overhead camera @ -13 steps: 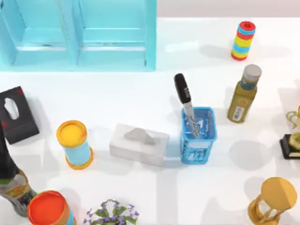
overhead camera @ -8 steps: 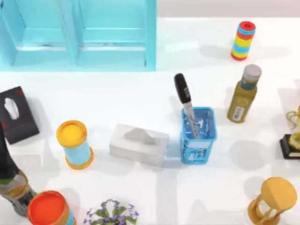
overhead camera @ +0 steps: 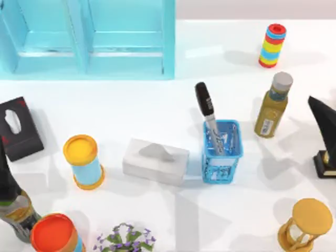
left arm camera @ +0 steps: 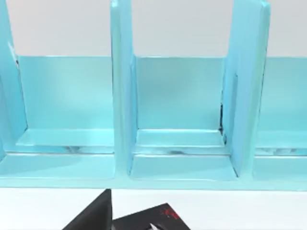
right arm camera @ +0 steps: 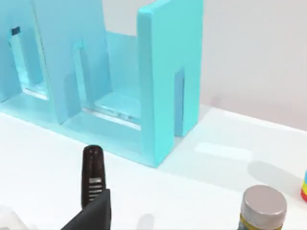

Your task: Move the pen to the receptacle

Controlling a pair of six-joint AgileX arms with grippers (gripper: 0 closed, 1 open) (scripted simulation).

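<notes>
Pen (overhead camera: 208, 112) stands tilted in the blue mesh basket (overhead camera: 222, 157), black cap up, grey barrel inside. Your right gripper (overhead camera: 322, 119) sits at the table's right edge, well apart from it; whether its fingers are parted cannot be told. Beside the basket, note the white tissue box (overhead camera: 155, 161) to the left and the olive bottle (overhead camera: 272, 107) to the right.
</notes>
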